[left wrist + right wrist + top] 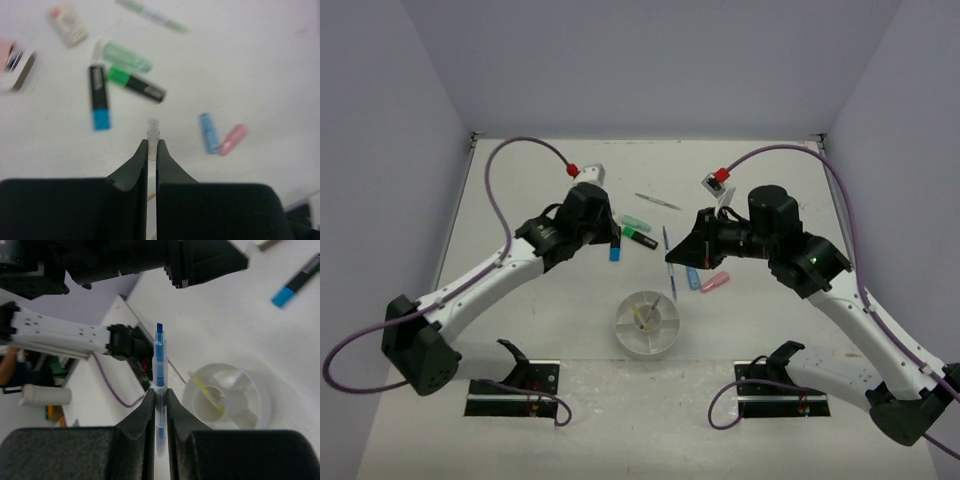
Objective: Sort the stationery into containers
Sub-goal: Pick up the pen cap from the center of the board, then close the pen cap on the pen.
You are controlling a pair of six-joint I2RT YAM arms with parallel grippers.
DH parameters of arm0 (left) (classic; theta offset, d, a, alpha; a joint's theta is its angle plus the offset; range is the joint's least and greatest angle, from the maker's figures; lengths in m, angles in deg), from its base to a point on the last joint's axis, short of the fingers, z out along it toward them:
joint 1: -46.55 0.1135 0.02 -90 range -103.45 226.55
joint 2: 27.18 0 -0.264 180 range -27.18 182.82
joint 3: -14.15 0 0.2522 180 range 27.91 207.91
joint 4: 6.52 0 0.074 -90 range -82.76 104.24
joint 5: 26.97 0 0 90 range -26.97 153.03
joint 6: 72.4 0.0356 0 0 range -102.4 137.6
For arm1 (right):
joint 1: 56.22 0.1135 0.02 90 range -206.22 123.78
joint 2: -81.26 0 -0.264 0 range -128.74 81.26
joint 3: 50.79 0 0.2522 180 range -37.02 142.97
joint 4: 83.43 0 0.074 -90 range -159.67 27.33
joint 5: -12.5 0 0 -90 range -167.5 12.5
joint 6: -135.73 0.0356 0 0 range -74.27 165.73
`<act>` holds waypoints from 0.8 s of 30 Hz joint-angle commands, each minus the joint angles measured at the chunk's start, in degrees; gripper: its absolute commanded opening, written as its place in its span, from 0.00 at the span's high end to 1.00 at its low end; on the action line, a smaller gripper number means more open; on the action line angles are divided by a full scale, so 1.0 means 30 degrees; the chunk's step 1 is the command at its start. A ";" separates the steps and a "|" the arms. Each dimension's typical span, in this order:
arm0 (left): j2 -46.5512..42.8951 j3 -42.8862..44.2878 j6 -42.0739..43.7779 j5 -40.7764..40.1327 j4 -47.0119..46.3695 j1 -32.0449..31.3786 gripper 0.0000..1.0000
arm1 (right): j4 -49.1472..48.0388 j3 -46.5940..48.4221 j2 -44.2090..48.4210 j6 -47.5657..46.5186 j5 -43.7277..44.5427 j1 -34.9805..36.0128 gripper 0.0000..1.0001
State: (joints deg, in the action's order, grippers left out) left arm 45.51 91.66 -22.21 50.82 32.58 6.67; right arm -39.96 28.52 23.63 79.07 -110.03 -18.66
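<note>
Most of the stationery is lying loose on the white surface (650, 410), so the sorting is looking barely begun. Walls are hemming in the left, right and far edges, while a strip along the far edge is lying open. Both arms are bending in from the near edge and crowding the air over the middle, leaving only a narrow gap between them.

The round white dish (625, 338) is sitting toward the near edge, midway between the arm bases, with open room all around it. One yellow pen (206, 389) is resting inside, slanting across the centre cup.

The right hand (159, 392) is pinching a blue pen (159, 360) just beyond the dish's far rim. The left hand (153, 146) is pressing together on a thin pale pen (152, 127) above the clutter.

Waiting near the centre are a blue-ended black highlighter (100, 97), a green-ended black highlighter (136, 84) and a pale green highlighter (127, 57). A stubby blue highlighter (210, 132) and a pink highlighter (233, 138) are lying side by side, touching or nearly so. A thin grey pen (152, 15) and a small pale eraser (67, 24) are lying toward the far edge.
</note>
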 commanded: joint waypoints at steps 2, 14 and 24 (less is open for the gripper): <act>-0.3469 -0.0061 0.0683 0.5297 -0.8465 0.0105 1.00 | -0.5236 -0.0206 -0.0357 0.2542 -0.3099 0.1732 1.00; -0.4073 -0.1191 -0.4021 1.0207 -1.4129 0.0098 1.00 | -0.3299 0.0702 0.0080 0.1161 0.0397 0.1950 1.00; -0.4879 -0.2472 -0.4579 1.1189 -1.3897 0.0080 1.00 | -0.2447 0.0861 0.0329 0.0510 0.1737 0.1943 1.00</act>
State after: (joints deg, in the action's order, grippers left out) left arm 32.92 85.61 -34.15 81.89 -6.06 6.78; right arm -47.64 28.48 23.72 82.36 -107.39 -12.94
